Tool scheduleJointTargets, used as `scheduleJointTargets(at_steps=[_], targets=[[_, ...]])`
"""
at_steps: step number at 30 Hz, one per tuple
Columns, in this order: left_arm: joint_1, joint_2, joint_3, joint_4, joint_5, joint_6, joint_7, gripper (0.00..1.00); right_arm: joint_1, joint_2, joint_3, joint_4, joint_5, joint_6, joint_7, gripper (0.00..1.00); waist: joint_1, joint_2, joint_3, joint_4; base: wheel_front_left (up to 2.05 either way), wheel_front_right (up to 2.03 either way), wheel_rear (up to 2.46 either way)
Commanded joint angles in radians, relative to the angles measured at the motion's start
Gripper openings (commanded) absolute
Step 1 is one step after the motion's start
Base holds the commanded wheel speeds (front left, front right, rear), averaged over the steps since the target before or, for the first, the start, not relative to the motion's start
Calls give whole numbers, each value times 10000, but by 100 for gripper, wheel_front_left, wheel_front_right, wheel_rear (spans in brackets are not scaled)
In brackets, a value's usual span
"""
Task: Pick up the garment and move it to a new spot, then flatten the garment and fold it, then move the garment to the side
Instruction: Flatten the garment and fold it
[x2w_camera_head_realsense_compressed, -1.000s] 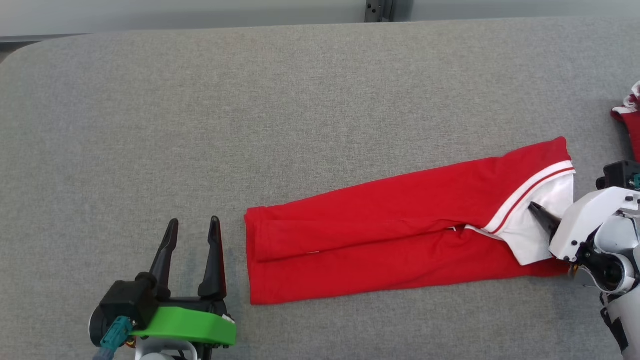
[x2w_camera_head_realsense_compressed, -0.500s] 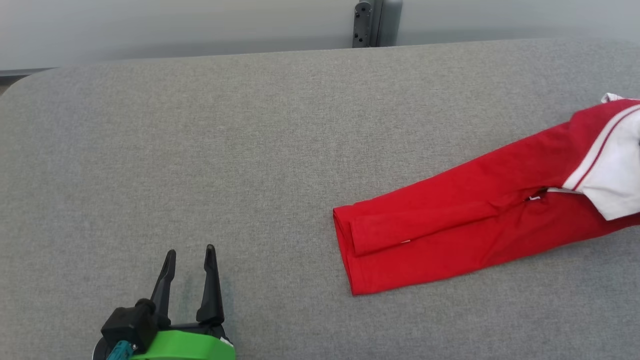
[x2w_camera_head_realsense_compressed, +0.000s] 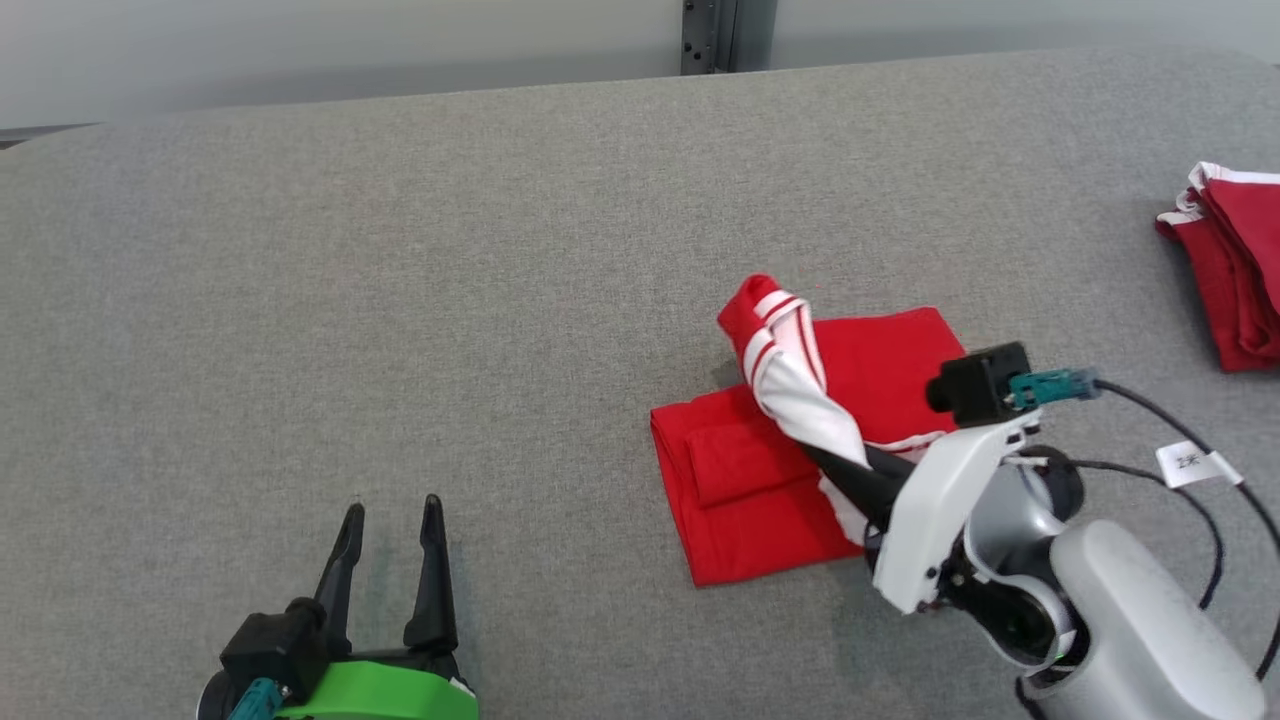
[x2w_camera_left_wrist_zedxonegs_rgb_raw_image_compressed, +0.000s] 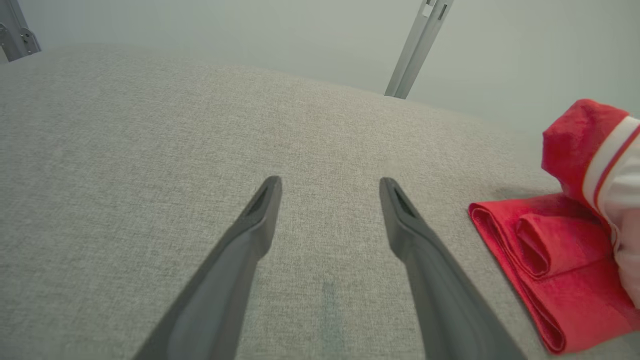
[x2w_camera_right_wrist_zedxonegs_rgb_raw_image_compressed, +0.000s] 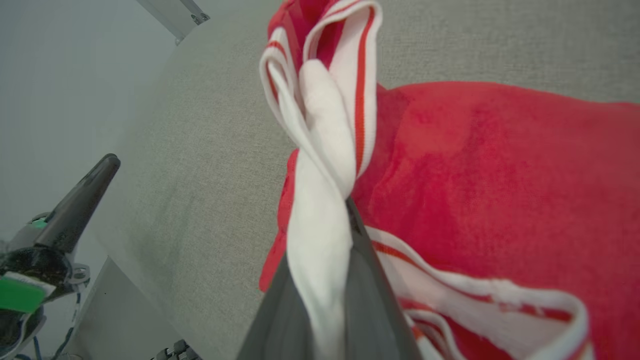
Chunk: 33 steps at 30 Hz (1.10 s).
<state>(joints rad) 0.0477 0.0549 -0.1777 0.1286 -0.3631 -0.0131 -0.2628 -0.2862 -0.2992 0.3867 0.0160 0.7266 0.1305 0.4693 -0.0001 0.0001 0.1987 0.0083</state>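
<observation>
Right tool (x2w_camera_head_realsense_compressed: 830, 462) clamped on white waistband (x2w_camera_head_realsense_compressed: 800, 395) of red trousers (x2w_camera_head_realsense_compressed: 760, 520); carry it left, align with leg ends (x2w_camera_head_realsense_compressed: 672, 480). Left tool (x2w_camera_head_realsense_compressed: 390, 520) open, idle.

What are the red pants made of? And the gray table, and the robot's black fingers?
The pants look like soft knit cloth, maybe cotton: they fold, twist and droop, with a fuzzy matte face. The table wears gray woven fabric: fine threads show, no shine. The left gripper has fingers of probably hard plastic: smooth, dark, dull, stiff.
</observation>
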Motion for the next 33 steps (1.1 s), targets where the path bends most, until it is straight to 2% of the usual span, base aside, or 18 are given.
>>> scheduleJointTargets(at_steps=[1,4,7,8,9,10,15,17,20,23,26,29,33], targets=[[-132,-7,-39,93,10,-7,-24,100,161,315,132,227,-108,3,-208,0,1,-1,46,122,0,0,0],[-182,-15,-48,240,32,-33,-23,100,189,963,233,814,-350,3,-581,0,1,-1,35,249,0,0,0],[-171,-27,2,295,-13,-14,-23,100,226,1342,244,1266,-590,3,-830,0,1,-1,-2,333,0,0,0],[-153,-29,15,301,-21,-17,-23,100,227,1391,197,1383,-769,5,-900,19,1,-1,-19,345,0,0,0],[-131,-30,31,303,-28,-23,-23,100,214,1426,208,1434,-895,3,-972,82,1,-1,-36,346,0,0,0],[-93,-32,50,303,-23,-15,-23,100,227,1466,226,1477,-1014,3,-1026,100,1,-1,-59,337,0,0,0],[200,-34,221,240,113,7,-23,100,525,1356,-40,844,-1230,3,-1824,100,1,-1,-394,222,0,0,0],[382,-32,368,193,150,-36,-23,100,766,1088,-243,68,-1390,3,-2467,100,1,-1,-632,131,0,0,0],[598,68,614,4,402,-51,-23,100,1440,524,-1027,-680,-2052,2,-3433,100,1,-1,-917,-40,0,0,0],[880,93,957,-212,671,-58,-23,100,2164,240,-1946,-892,-2989,5,-4333,100,1,-1,-1214,-251,0,0,0],[1127,68,1306,-427,924,-101,-23,100,2772,-111,-2677,-567,-4197,2,-5448,100,1,-1,-1499,-383,0,0,0],[1387,25,1533,-535,1033,-162,-22,100,3337,-7,-3359,243,-5107,3,-6716,100,1,-1,-1855,-404,0,0,0],[1561,-10,1855,-687,1211,-266,-22,100,3617,438,-4214,1364,-5827,2,-7306,100,1,-1,-2105,-348,0,0,0]])
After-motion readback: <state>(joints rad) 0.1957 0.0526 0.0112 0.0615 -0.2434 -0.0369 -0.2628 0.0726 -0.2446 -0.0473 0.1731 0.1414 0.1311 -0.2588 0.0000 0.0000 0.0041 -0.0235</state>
